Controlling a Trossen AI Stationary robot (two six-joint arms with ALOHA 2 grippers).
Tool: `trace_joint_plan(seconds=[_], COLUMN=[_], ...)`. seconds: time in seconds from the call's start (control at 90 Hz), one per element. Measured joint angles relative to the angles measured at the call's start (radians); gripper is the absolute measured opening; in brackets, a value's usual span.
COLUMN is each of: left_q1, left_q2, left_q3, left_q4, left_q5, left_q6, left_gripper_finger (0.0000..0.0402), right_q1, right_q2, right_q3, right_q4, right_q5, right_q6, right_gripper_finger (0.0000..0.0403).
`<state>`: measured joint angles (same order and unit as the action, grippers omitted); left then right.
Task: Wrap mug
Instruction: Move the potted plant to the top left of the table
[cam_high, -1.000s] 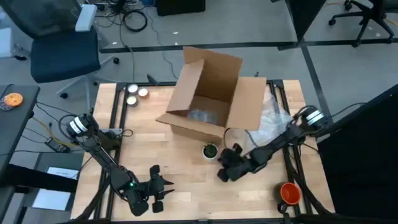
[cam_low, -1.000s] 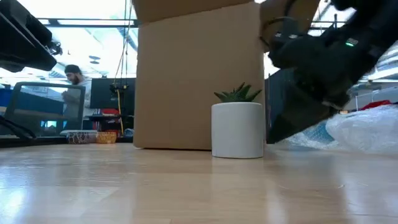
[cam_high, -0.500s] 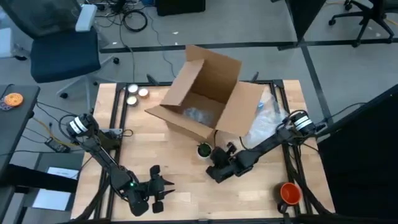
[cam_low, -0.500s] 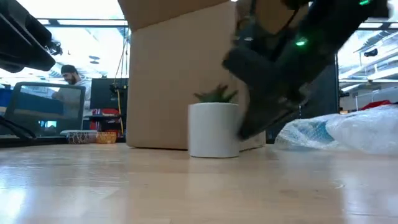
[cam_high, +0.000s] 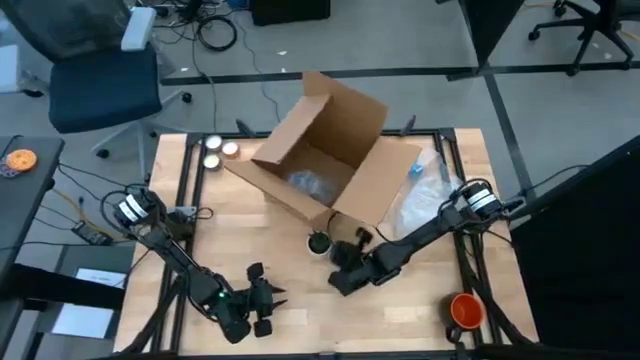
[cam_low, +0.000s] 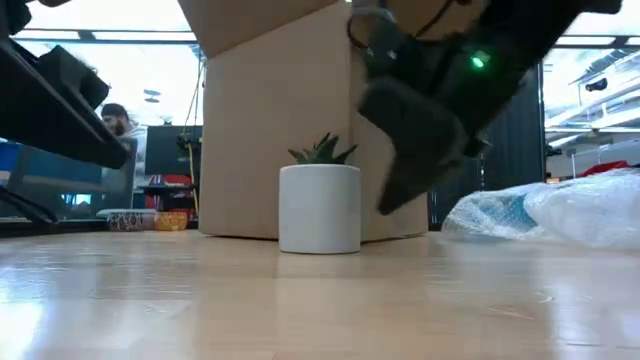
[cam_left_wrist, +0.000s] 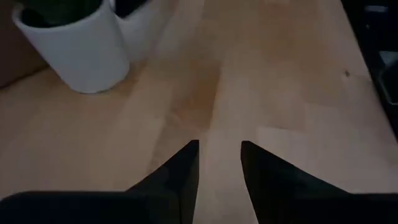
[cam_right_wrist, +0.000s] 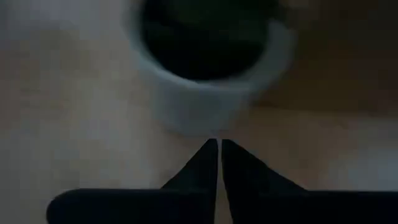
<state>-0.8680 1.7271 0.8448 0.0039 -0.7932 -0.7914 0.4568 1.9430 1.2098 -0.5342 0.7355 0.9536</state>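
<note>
White cylindrical ceramic pot (cam_low: 320, 208) holding a small green plant, standing upright at the centre of the low view, just in front of the open brown cardboard box (cam_high: 320, 165) on the wooden desk (cam_high: 300, 300). Likely rigid, smooth, slippery and breakable; the rim or side wall is offering the surest hold. Right tool (cam_right_wrist: 219, 163) is sitting just beside it, tips together. Left tool (cam_left_wrist: 219, 163) is waiting well apart, lower left in the high view, tips slightly apart. Crumpled clear bubble wrap (cam_low: 560, 215) is lying at right.

Two black jointed arms with white wrist bands, green indicator lights and tapered dark fingers (cam_left_wrist: 180, 171)
</note>
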Motion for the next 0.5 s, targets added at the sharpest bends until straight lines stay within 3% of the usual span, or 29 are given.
trace_joint_plan(seconds=[0.111, 0.2, 0.289, 0.378, 0.5], left_q1=[0.0, 0.007, 0.018, 0.028, 0.037], left_q2=[0.0, 0.0, 0.0, 0.0, 0.0], left_q3=[0.0, 0.0, 0.0, 0.0, 0.0], left_q4=[0.008, 0.007, 0.007, 0.0, -0.012], left_q5=[0.0, 0.0, 0.0, 0.0, 0.003], left_q6=[0.001, 0.006, 0.025, 0.027, 0.026], left_gripper_finger=[0.0105, 0.0105, 0.0105, 0.0105, 0.0105], right_q1=[-0.021, -0.06, -0.095, -0.119, -0.118], right_q2=[0.001, 0.001, 0.002, 0.002, 0.002], right_q3=[-0.001, -0.024, -0.054, -0.079, -0.087], right_q4=[-0.096, 0.014, 0.318, 0.645, 0.77], right_q5=[0.015, 0.02, -0.003, -0.106, -0.084], right_q6=[0.191, 0.259, 0.035, -0.206, -0.278], right_gripper_finger=[0.0, 0.0, 0.0, 0.0, 0.0])
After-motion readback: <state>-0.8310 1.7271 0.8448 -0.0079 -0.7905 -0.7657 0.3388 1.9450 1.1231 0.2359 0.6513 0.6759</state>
